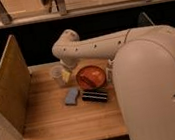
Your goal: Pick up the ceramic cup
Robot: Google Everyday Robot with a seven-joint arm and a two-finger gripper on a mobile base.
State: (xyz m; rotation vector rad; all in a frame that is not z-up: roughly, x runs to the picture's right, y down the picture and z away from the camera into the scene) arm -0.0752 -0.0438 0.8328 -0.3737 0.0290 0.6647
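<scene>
The ceramic cup (57,75) is small and pale, standing upright on the wooden table (54,121) at its back left part. The flat orange-red dish (91,76) lies to its right. My arm reaches in from the right, bends at a rounded joint (66,41) and comes down behind the cup. My gripper (66,68) is at the end of it, just right of and above the cup's rim, close to a yellowish object (66,77). Whether it touches the cup cannot be told.
A blue-grey pad (72,96) and a flat black object (96,95) lie in front of the dish. A tall wooden panel (8,91) stands along the table's left side. My large white body (152,88) fills the right.
</scene>
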